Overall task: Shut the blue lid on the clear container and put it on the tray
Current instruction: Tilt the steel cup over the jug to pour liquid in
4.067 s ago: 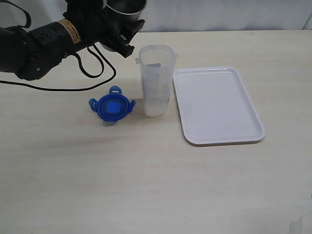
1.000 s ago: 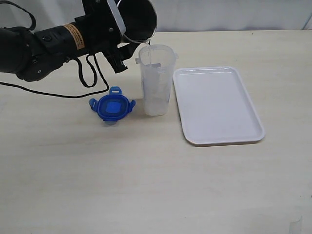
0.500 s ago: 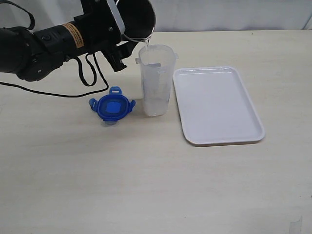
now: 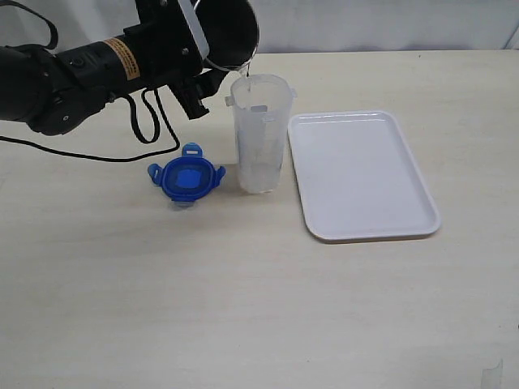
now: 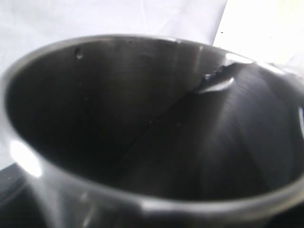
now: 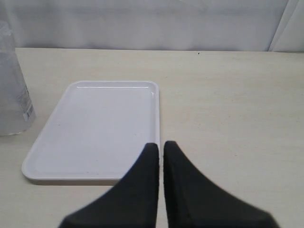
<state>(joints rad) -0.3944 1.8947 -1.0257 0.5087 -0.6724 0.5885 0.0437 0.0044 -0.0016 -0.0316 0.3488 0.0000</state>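
blue lid: lying flat, tabs out, low off to the left gripper's side | clear container: upright, lid off, right under that gripper | tray: white, flat, just ahead of right gripper

**Blue lid, white tray, pale table**

The lid is bright blue, with a square patch of a slightly different blue at its centre. The container is clear with a milky cast and carries a small white sticker barred in black. The tray is plain white. The table is pale beige with faint grain streaks. The cup is grey steel, dark inside. The left arm is black, with an orange label printed in dark text. The right gripper is black.
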